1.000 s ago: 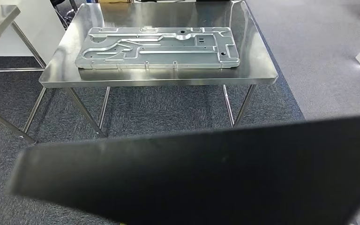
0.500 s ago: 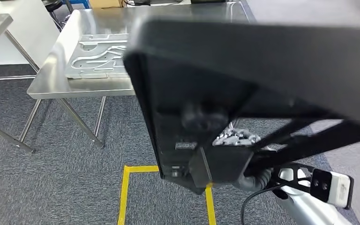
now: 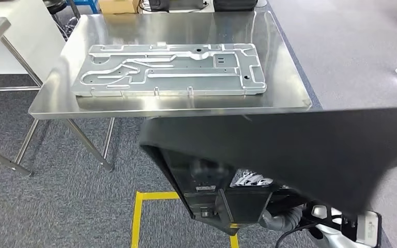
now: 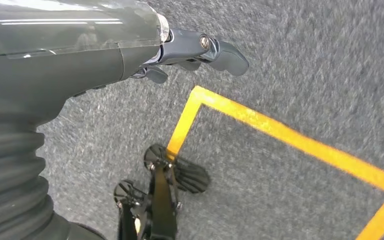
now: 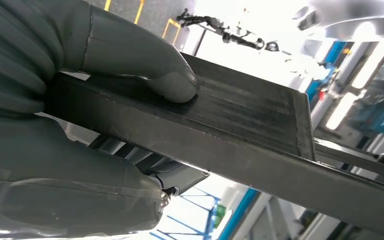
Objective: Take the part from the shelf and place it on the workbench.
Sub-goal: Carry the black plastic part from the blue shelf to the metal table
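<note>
Hollow black rectangular panel part (image 3: 300,150), pinched at its edge by the right hand (image 5: 80,100), now lowered from half a second ago, near the steel table (image 3: 284,77); left hand (image 4: 200,50) empty, fingers apart.

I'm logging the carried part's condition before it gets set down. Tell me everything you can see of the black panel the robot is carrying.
The black panel is a dark, matte, hollow piece with a squared edge and faint streaks along its face; it looks like metal, though that is unsure. In the head view it is held tilted in the air in front of the steel workbench, not resting on it. The right robot hand grips one edge, its thumb pressed flat on the upper face and the other fingers beneath.
</note>
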{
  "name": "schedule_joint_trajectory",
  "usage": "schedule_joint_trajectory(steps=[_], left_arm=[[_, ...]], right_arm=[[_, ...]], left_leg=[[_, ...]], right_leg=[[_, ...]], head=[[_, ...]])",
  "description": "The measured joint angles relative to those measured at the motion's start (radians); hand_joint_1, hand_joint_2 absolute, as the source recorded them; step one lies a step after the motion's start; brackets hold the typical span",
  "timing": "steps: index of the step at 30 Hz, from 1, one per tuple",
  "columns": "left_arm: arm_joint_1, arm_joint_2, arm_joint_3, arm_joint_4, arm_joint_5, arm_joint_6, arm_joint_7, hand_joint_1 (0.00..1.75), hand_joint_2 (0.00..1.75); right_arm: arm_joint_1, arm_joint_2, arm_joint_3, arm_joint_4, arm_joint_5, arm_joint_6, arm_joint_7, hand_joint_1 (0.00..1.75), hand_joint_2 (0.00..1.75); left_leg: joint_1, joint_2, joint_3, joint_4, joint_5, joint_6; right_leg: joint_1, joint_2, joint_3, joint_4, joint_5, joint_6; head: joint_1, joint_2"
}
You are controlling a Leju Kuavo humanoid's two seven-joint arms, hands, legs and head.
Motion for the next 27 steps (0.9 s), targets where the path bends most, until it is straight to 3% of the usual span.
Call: schedule_joint_trajectory(steps=[2,3,5,7,11,13,16,17,18,19,21,22,24,27], left_arm=[[0.001,-0.002,0.001,0.000,0.000,-0.002,0.000,0.00,1.75],[0.002,-0.003,0.003,0.000,0.001,-0.004,-0.001,0.00,1.75],[0.003,-0.005,0.006,0.000,0.000,-0.006,-0.001,0.00,1.75],[0.002,-0.006,0.009,0.000,0.001,-0.008,-0.001,0.00,1.75],[-0.001,-0.006,0.014,0.000,0.000,-0.014,0.000,0.00,1.75],[-0.005,-0.006,0.015,0.000,-0.002,-0.016,0.000,0.00,1.75],[-0.006,-0.006,0.015,0.000,-0.008,-0.016,0.002,0.00,1.75],[-0.005,-0.006,0.015,0.000,-0.009,-0.016,0.003,0.00,1.75],[-0.005,-0.006,0.015,0.000,-0.010,-0.016,0.005,0.00,1.75],[-0.004,-0.006,0.015,0.000,-0.010,-0.016,0.006,0.00,1.75],[-0.004,-0.003,0.015,0.000,-0.010,-0.015,0.008,0.00,1.75],[-0.004,-0.001,0.015,0.000,-0.010,-0.015,0.008,0.00,1.75],[-0.004,0.003,0.015,0.000,-0.010,-0.014,0.010,0.00,1.75],[-0.005,0.007,0.015,0.000,-0.009,-0.013,0.012,0.00,1.75]], right_arm=[[0.011,0.003,-0.002,0.006,0.006,0.001,0.000,1.75,1.75],[0.016,0.004,-0.004,0.007,0.009,0.003,0.000,1.75,1.75],[0.022,0.005,-0.010,0.008,0.012,0.012,0.000,1.75,1.75],[0.028,0.008,-0.018,0.007,0.014,0.024,0.000,1.75,1.75],[0.042,0.011,-0.032,-0.005,0.024,0.045,0.000,1.75,1.75],[0.043,0.011,-0.037,-0.014,0.025,0.048,-0.001,1.75,1.75],[0.043,0.011,-0.043,-0.021,0.024,0.049,-0.001,1.75,1.75],[0.043,0.011,-0.044,-0.021,0.023,0.049,-0.001,1.75,1.75],[0.043,0.011,-0.046,-0.023,0.023,0.048,-0.001,1.75,1.75],[0.043,0.011,-0.047,-0.025,0.022,0.047,-0.001,1.75,1.75],[0.041,0.011,-0.048,-0.030,0.021,0.046,-0.001,1.75,1.75],[0.041,0.011,-0.049,-0.031,0.021,0.045,-0.001,1.75,1.75],[0.039,0.011,-0.049,-0.033,0.020,0.041,0.000,1.75,1.75],[0.025,0.013,-0.049,-0.036,0.010,0.034,0.000,1.75,1.75]], left_leg=[[0.000,-0.001,0.010,0.001,-0.013,-0.002],[0.001,-0.001,0.018,0.003,-0.021,-0.003],[0.002,-0.002,0.037,0.007,-0.040,-0.010],[0.001,-0.003,0.047,0.015,-0.059,-0.023],[0.002,0.002,0.055,0.036,-0.082,-0.049],[0.006,0.005,0.026,0.102,-0.110,-0.059],[0.010,0.007,-0.090,0.289,-0.177,-0.071],[0.011,0.007,-0.120,0.320,-0.178,-0.072],[0.010,0.007,-0.133,0.315,-0.158,-0.072],[0.010,0.007,-0.128,0.272,-0.118,-0.068],[0.005,0.006,-0.093,0.142,-0.025,-0.052],[0.000,0.006,-0.079,0.091,-0.002,-0.045],[-0.008,0.005,-0.068,0.050,0.004,-0.032],[-0.005,0.005,-0.036,0.022,0.008,-0.014]], right_leg=[[-0.002,0.000,-0.063,0.063,-0.019,0.008],[-0.004,-0.001,-0.072,0.048,0.003,0.010],[-0.009,-0.004,-0.046,-0.063,0.096,0.012],[-0.005,-0.010,-0.020,-0.158,0.142,0.007],[0.000,-0.009,-0.005,-0.175,0.137,-0.023],[-0.001,-0.009,0.011,-0.178,0.128,-0.034],[0.002,-0.009,0.029,-0.178,0.109,-0.042],[0.003,-0.008,0.036,-0.178,0.103,-0.043],[0.004,-0.007,0.046,-0.178,0.095,-0.042],[0.005,-0.005,0.057,-0.178,0.087,-0.041],[0.006,-0.004,0.079,-0.180,0.071,-0.038],[0.005,-0.003,0.085,-0.182,0.065,-0.034],[0.003,-0.001,0.090,-0.185,0.063,-0.023],[0.002,0.001,0.093,-0.161,0.065,-0.006]], head=[[0.000,0.000],[0.000,0.000],[0.000,0.000],[0.000,0.000],[0.000,0.000],[0.000,0.000],[0.000,0.000],[0.000,0.000],[0.000,0.000],[0.000,0.000],[0.000,0.000],[0.000,0.000],[0.000,0.000],[0.000,0.000]])
